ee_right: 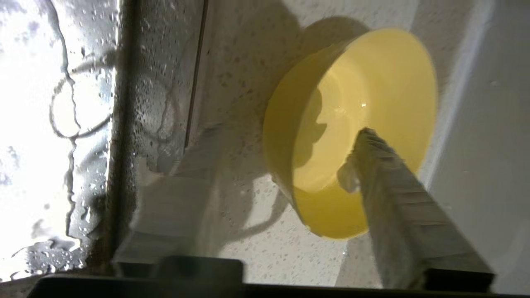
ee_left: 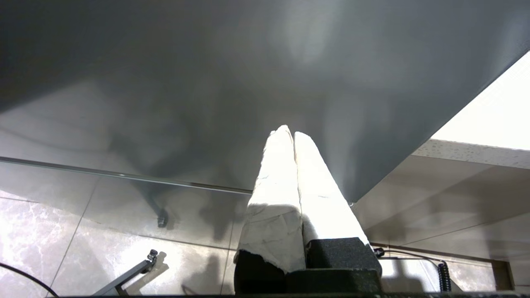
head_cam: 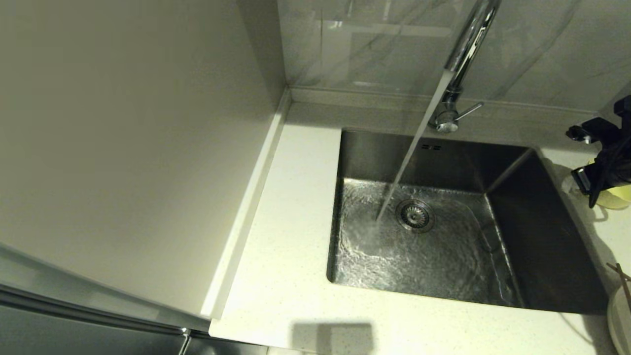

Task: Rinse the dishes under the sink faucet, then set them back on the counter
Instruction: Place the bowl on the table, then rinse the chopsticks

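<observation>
The pale yellow-green bowl [ee_right: 372,82] sits on the speckled counter [ee_right: 269,252] right of the sink [head_cam: 542,236]. My right gripper [ee_right: 285,136] is open astride the bowl's near wall. One finger [ee_right: 397,186] reaches inside the bowl and the other stands outside it. From the head, the right gripper [head_cam: 599,162] covers most of the bowl [head_cam: 622,195]. The chrome faucet [head_cam: 466,44] pours a steady stream onto the sink floor beside the drain strainer [head_cam: 414,215]. The cream plate [head_cam: 618,315] and brown chopsticks [head_cam: 622,281] peek in at the right edge. My left gripper [ee_left: 288,131] is shut and empty, parked above counter height.
A tall pale cabinet side [head_cam: 123,148] rises at the left of the counter [head_cam: 291,236]. The glossy marble wall [head_cam: 542,49] stands behind the faucet. The wet sink edge [ee_right: 120,124] runs close to the bowl.
</observation>
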Tool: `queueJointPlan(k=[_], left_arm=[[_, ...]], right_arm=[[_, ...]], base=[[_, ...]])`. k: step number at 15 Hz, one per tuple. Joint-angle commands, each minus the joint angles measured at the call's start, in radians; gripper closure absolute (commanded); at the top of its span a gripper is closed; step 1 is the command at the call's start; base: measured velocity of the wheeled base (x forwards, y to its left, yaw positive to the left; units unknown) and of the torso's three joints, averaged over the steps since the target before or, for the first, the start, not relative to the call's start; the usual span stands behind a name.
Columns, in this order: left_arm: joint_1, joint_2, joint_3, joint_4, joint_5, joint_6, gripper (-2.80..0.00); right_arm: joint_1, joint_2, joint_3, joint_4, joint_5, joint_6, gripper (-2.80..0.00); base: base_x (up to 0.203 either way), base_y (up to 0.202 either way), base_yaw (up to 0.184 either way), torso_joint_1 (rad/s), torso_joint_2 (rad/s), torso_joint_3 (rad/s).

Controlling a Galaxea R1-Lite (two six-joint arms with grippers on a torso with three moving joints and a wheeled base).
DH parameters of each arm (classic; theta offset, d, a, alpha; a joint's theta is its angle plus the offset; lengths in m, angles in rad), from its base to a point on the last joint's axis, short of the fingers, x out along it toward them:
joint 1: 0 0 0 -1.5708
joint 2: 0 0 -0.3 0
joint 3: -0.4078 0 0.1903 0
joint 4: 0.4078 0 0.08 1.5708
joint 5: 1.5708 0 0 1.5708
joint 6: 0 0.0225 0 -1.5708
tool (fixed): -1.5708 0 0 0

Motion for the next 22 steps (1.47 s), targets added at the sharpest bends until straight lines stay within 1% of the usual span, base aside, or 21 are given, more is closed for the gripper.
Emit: queueJointPlan(k=[1,2,4,5,6,7,8,9,11,14,16,18,20,22], left_arm=[[0.000,-0.002,0.000,-0.001,0.001,-0.001,0.00],[0.000,-0.002,0.000,-0.001,0.001,-0.001,0.00],[0.000,-0.002,0.000,-0.001,0.001,-0.001,0.00],[0.000,-0.002,0.000,-0.001,0.001,-0.001,0.00],[0.000,-0.002,0.000,-0.001,0.001,-0.001,0.00],[0.000,-0.002,0.000,-0.001,0.001,-0.001,0.00],[0.000,-0.002,0.000,-0.001,0.001,-0.001,0.00],[0.000,-0.002,0.000,-0.001,0.001,-0.001,0.00],[0.000,-0.002,0.000,-0.001,0.001,-0.001,0.00],[0.000,-0.002,0.000,-0.001,0.001,-0.001,0.00],[0.000,-0.002,0.000,-0.001,0.001,-0.001,0.00],[0.000,-0.002,0.000,-0.001,0.001,-0.001,0.00],[0.000,-0.002,0.000,-0.001,0.001,-0.001,0.00],[0.000,-0.002,0.000,-0.001,0.001,-0.001,0.00]], right_arm=[[0.001,-0.043,-0.002,0.002,0.001,0.001,-2.80],[0.001,-0.075,0.003,0.006,0.009,0.002,-2.80],[0.001,-0.170,0.023,0.024,0.055,0.002,-2.80],[0.000,-0.224,0.032,0.052,0.080,0.001,-2.80],[-0.012,-0.280,0.035,0.114,0.114,0.001,-2.80],[-0.034,-0.330,0.036,0.220,0.158,-0.001,-2.80],[-0.065,-0.376,0.032,0.360,0.210,-0.012,-2.80],[-0.106,-0.410,0.023,0.497,0.265,-0.041,-2.80],[-0.184,-0.468,0.003,0.716,0.354,-0.118,-2.80],[-0.267,-0.511,-0.012,0.904,0.399,-0.272,-2.80],[-0.314,-0.512,-0.018,0.988,0.450,-0.348,-2.80],[-0.337,-0.494,-0.011,1.052,0.458,-0.397,-2.80],[-0.357,-0.465,-0.001,1.080,0.461,-0.412,-2.80],[-0.387,-0.436,0.024,1.073,0.458,-0.440,-2.80]], base=[[0.000,0.000,0.000,0.000,0.00,0.000],[0.000,0.000,0.000,0.000,0.00,0.000],[0.000,0.000,0.000,0.000,0.00,0.000],[0.000,0.000,0.000,0.000,0.00,0.000],[0.000,0.000,0.000,0.000,0.00,0.000],[0.000,0.000,0.000,0.000,0.00,0.000],[0.000,0.000,0.000,0.000,0.00,0.000],[0.000,0.000,0.000,0.000,0.00,0.000],[0.000,0.000,0.000,0.000,0.00,0.000],[0.000,0.000,0.000,0.000,0.00,0.000],[0.000,0.000,0.000,0.000,0.00,0.000],[0.000,0.000,0.000,0.000,0.00,0.000],[0.000,0.000,0.000,0.000,0.00,0.000],[0.000,0.000,0.000,0.000,0.00,0.000]])
